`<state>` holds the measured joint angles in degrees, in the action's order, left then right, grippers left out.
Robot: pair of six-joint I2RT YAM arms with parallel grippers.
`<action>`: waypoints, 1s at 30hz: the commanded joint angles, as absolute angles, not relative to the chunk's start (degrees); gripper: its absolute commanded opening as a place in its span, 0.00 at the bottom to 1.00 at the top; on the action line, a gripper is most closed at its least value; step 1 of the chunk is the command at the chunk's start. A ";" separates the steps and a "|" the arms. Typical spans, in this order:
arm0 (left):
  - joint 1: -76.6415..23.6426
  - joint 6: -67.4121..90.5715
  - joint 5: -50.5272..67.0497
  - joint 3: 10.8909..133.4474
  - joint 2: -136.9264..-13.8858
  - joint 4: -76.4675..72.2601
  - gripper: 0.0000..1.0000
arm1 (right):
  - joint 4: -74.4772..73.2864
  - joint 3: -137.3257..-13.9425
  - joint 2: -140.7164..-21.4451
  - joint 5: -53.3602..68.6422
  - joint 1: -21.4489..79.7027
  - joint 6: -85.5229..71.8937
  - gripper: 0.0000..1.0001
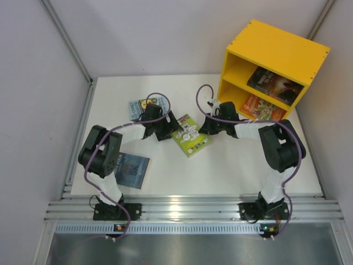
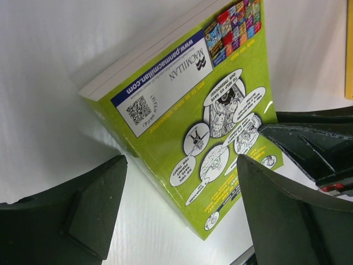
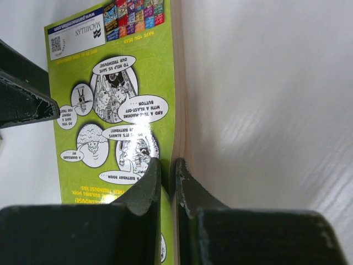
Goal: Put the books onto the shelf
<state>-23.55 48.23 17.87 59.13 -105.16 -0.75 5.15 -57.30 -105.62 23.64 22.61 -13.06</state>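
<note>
Surface (image 1: 231, 165), white and flat, carries everything. The bright yellow two-compartment wooden shelf (image 1: 276, 52) stands at its far right, with a dark paperback with a reddish glow (image 1: 274, 81) in the upper compartment and an orange-red paperback (image 1: 263, 107) in the lower. Out on the surface, the lime green paperback (image 1: 190, 135) lies flat between both arms. Left end effector (image 2: 181, 165) is released, spread wide astride the book's corner. Right end effector (image 3: 168, 165) is clenched at its page edge; whether it pinches anything cannot be told.

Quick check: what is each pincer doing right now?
Left pincer: open over the lime green book, holding nothing.
Right pincer: closed at that book's edge; a grip on it cannot be told.
</note>
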 commanded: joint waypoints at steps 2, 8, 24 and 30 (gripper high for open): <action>-23.20 47.90 14.24 54.94 -100.46 4.05 0.87 | 8.77 -48.54 -108.19 30.30 22.94 -19.05 0.00; -23.12 50.44 22.29 53.71 -103.01 -2.43 0.88 | 17.47 -44.66 -111.18 36.55 21.89 -24.17 0.00; -23.38 52.90 28.21 47.73 -97.03 -15.56 0.32 | 15.49 -42.89 -105.92 35.43 21.27 -24.35 0.20; -25.31 59.39 24.79 48.16 -92.91 -13.55 0.00 | 0.55 -43.94 -90.73 14.54 23.81 -21.98 0.64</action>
<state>-23.90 55.22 26.13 47.35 -97.82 -11.86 13.26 -44.29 -98.35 28.93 21.78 -25.63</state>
